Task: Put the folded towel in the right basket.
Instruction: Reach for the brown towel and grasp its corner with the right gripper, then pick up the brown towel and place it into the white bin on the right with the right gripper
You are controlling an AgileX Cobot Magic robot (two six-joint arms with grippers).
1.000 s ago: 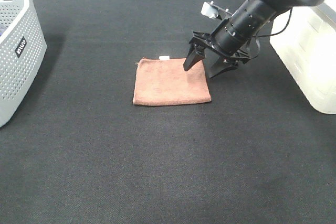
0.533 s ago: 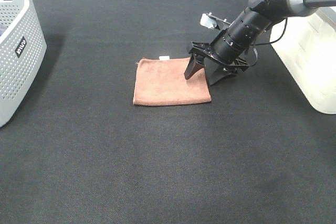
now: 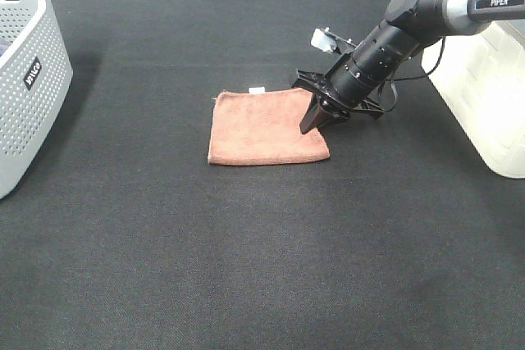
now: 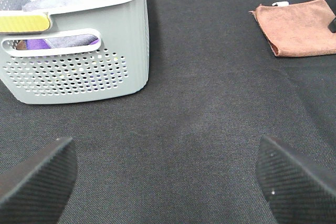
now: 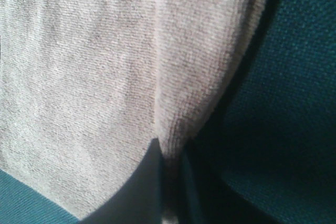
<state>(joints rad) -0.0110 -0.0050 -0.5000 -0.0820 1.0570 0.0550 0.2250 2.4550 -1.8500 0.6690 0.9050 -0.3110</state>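
Note:
The folded brown towel lies flat on the black table, near the middle. My right gripper is down at the towel's right edge with its fingers closed together on the cloth. In the right wrist view the towel bunches into a ridge pinched between the fingertips. The white right basket stands at the right edge, just beyond the right arm. My left gripper is open and empty over bare table; the towel shows far off in its view. The left gripper does not show in the high view.
A grey perforated basket stands at the left edge; the left wrist view shows it holding coloured cloths. A small white tag sits at the towel's far edge.
The right gripper has come down onto the towel's right edge and its fingers have closed from wide open to shut on the cloth. The towel has not moved.

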